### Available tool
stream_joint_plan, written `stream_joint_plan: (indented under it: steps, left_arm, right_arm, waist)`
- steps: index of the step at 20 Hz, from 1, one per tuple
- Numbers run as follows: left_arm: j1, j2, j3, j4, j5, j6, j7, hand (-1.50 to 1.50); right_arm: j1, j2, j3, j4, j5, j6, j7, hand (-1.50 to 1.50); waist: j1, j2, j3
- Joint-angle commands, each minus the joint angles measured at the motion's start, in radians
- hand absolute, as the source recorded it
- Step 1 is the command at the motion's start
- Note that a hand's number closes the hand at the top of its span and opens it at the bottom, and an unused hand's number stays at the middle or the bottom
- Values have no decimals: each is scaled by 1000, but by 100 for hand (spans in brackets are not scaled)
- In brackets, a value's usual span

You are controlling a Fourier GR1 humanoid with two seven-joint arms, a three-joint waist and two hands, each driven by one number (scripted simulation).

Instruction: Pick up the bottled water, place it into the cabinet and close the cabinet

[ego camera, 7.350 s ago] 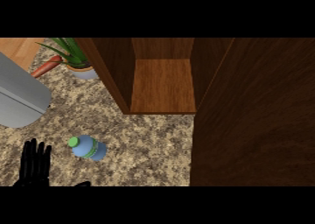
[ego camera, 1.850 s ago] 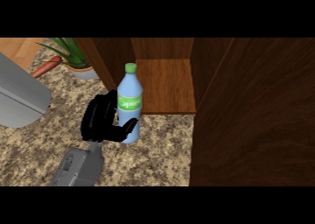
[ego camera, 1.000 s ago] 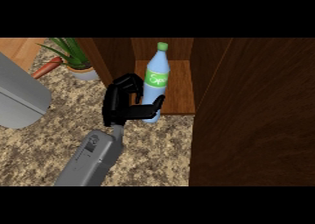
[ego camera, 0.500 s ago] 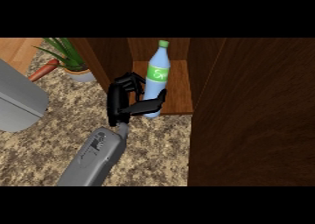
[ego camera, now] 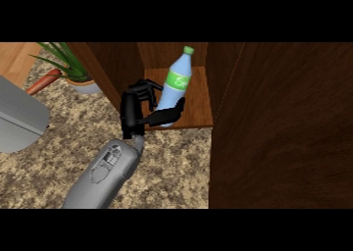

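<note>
the bottled water (ego camera: 175,86) is held tilted above the wooden floor of the open cabinet (ego camera: 197,105), green cap up, with the left hand (ego camera: 139,110) curled around its lower part, thumb on the near side and fingers on the far side. nearest lies the speckled counter (ego camera: 172,166), with the grey forearm (ego camera: 103,174) rising from the lower edge. farther left sit a grey appliance (ego camera: 13,120) and a potted plant (ego camera: 74,73), and the dark cabinet door (ego camera: 288,127) fills the right.

- One grey forearm (ego camera: 106,172) comes in from the lower edge and slants up toward the right.
- Its black hand (ego camera: 139,109) stands upright, fingers (ego camera: 144,88) curled, thumb (ego camera: 166,113) spread rightward.
</note>
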Motion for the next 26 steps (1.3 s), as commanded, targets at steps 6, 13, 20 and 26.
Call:
stream_joint_plan:
  steps: [6, 13, 20, 26]
  left_arm:
    - [-372, 34, 97, 508, -56, -106, -61, 150]
    - [-492, 51, 174, 730, -75, -87, -152, -150]
    - [-509, 18, 202, 820, -87, -64, -190, -150]
    - [-484, 37, 249, 839, -66, -74, -243, -150]
  right_arm:
    - [-8, 7, 16, 15, 26, -4, -16, -150]
    - [-11, -3, -8, 4, 3, -5, -1, -150]
    - [5, -3, 6, 22, 19, 3, -41, -150]
    - [-18, 4, -6, 32, -15, 8, -23, -150]
  waist:
    - [-33, 39, -7]
    - [-21, 38, -8]
    - [-23, 38, -7]
    - [-23, 46, -8]
